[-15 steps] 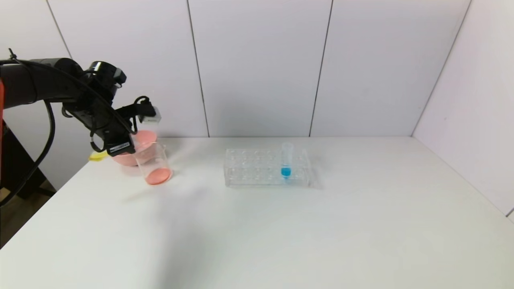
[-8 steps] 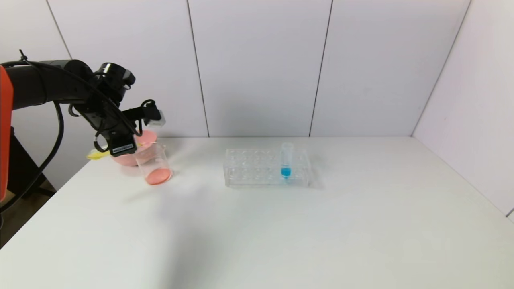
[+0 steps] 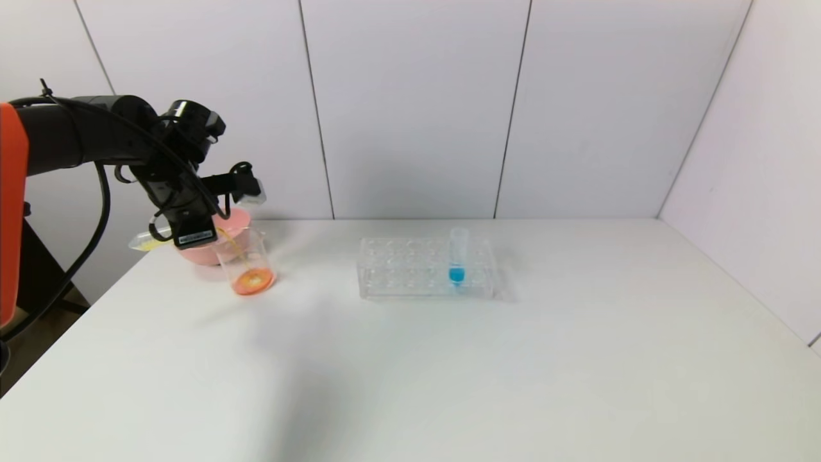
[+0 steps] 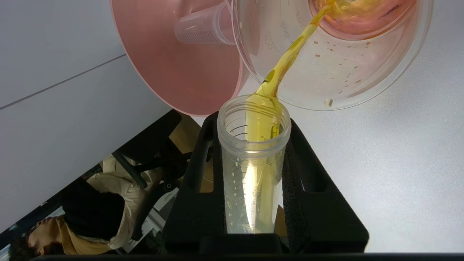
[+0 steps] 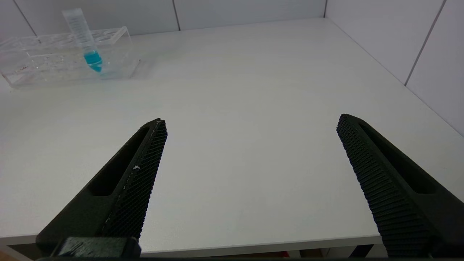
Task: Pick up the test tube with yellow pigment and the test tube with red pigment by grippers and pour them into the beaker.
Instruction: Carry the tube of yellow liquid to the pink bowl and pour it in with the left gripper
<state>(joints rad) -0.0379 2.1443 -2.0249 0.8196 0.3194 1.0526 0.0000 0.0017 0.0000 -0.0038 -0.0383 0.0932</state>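
My left gripper (image 3: 192, 236) is shut on the test tube with yellow pigment (image 3: 146, 242), which is tipped mouth-down over the beaker (image 3: 246, 255). In the left wrist view the tube (image 4: 253, 163) sits between the black fingers (image 4: 197, 174) of the left gripper (image 4: 252, 119), and a yellow stream (image 4: 290, 54) runs from its mouth into the beaker (image 4: 380, 79). The beaker holds red-orange liquid (image 3: 253, 281). No tube with red liquid shows; an empty clear tube (image 4: 203, 30) lies in the pink bowl. My right gripper (image 5: 250, 121) is open and empty over the table's front edge.
A pink bowl (image 3: 204, 255) stands just behind the beaker at the table's far left. A clear tube rack (image 3: 410, 277) at mid-table holds one tube with blue liquid (image 3: 457, 256). It also shows in the right wrist view (image 5: 54, 58). Walls close the back and right.
My left gripper has shifted a little right and tipped the yellow tube further. Yellow liquid now streams into the beaker, where it was not flowing before.
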